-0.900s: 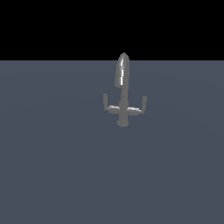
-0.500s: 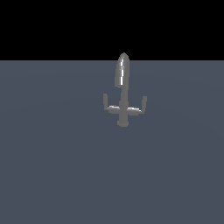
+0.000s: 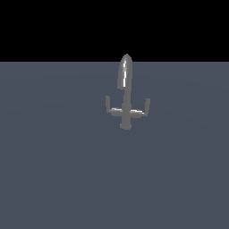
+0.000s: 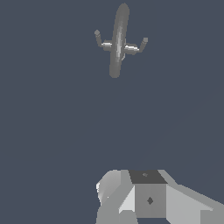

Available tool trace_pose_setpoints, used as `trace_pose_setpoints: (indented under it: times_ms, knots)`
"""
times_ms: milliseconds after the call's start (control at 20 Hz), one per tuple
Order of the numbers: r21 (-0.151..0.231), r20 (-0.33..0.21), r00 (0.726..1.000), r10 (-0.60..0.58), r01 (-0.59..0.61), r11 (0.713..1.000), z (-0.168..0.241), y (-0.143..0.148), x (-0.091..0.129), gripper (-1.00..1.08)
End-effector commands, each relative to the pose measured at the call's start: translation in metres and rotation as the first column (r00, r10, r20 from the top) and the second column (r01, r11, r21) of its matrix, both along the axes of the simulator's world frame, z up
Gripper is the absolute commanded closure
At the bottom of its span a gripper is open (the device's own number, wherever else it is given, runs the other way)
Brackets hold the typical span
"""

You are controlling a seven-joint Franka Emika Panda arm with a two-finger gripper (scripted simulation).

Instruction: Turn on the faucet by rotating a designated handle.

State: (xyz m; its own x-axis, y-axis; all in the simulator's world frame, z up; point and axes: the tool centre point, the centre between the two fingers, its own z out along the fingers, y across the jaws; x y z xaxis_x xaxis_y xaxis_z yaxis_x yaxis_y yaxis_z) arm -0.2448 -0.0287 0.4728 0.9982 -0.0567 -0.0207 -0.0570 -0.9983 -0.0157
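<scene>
The gripper (image 4: 144,197) shows only in the wrist view, as pale grey blocky housing with one dark square face; its fingertips are out of the picture, so I cannot tell whether the jaws stand apart or together, and nothing is seen held in them. It hangs well apart from the faucet (image 3: 125,91), with bare surface between the two. The faucet is a small grey metal fixture with a tall tapered spout, a short round stem below it and a thin crossbar whose two ends turn upward. In the exterior view it stands on the dark grey-blue table (image 3: 53,179), toward the far edge and a little to the exterior view's right of the middle, its spout tip rising just past that far edge into the black background. The handle (image 3: 108,103) is the straight upright prong at the crossbar's end on the exterior view's left; the twin prong (image 3: 146,105) at the other end leans slightly outward. Nothing touches either prong. The table's edges and corners at the near side are not in view.
</scene>
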Motion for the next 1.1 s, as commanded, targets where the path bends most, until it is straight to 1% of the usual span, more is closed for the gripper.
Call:
trace_pose_setpoints:
  times_ms: [0, 300, 550, 650, 800, 900, 1050]
  knots:
    - [-0.007, -0.006, 1.0, 0.019, -0.019, 1.0, 0.0, -0.001, 0.002, 1.08]
    - [-0.037, -0.035, 0.994, 0.107, -0.108, 0.993, -0.001, -0.004, 0.011, 1.08]
    - [-0.067, -0.078, 0.973, 0.217, -0.222, 0.973, -0.002, -0.008, 0.023, 1.08]
    - [-0.079, -0.102, 0.958, 0.269, -0.278, 0.957, -0.003, -0.01, 0.03, 1.08]
    - [-0.092, -0.141, 0.926, 0.349, -0.363, 0.927, -0.005, -0.012, 0.039, 1.08]
    - [-0.097, -0.169, 0.901, 0.4, -0.419, 0.903, -0.006, -0.014, 0.046, 1.08]
    - [-0.099, -0.211, 0.856, 0.473, -0.5, 0.86, -0.008, -0.016, 0.057, 1.08]
